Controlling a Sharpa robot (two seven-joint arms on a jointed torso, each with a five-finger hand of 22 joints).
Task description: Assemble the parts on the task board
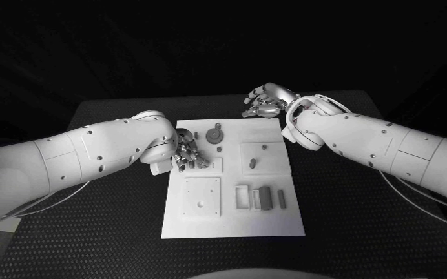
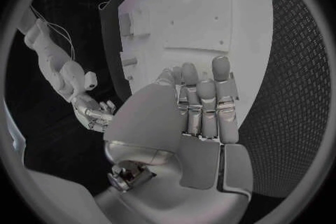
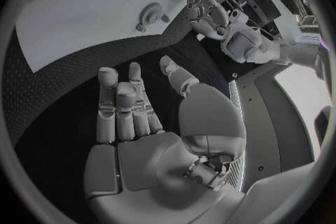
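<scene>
Several small grey parts (image 1: 265, 197) lie in a row near the front of the task board (image 1: 233, 227), beside a shallow rectangular frame, with a square plate (image 1: 202, 196) just left of them. They look stiff, light and smooth, the sort of thing that could skate on the white surface if nudged sideways. My guess is they want pinching across their long sides with fingertips, not a full grasp, since they lie close together with little room between neighbours.

Further back sits another square block with a small peg (image 1: 252, 161) standing in it, and beyond that a round, gear-like part (image 1: 214, 137) on its post near the board's far left corner. The round one would likely need taking by its rim from above.

The left hand (image 1: 189, 152) hangs over the board's left side, about level with the peg block; from the wrist camera its fingers (image 2: 207, 102) lie straight and close side by side, holding a small part. The right hand (image 1: 265, 103) hovers off the board's far right corner, above the dark worktop (image 1: 345, 214), fingers (image 3: 119, 109) likewise extended but empty.

Open room is generous to the right and front of the board. The left edge is tighter, with the left arm lying alongside it, and the board's far edge sits not far from the back of the worktop.
</scene>
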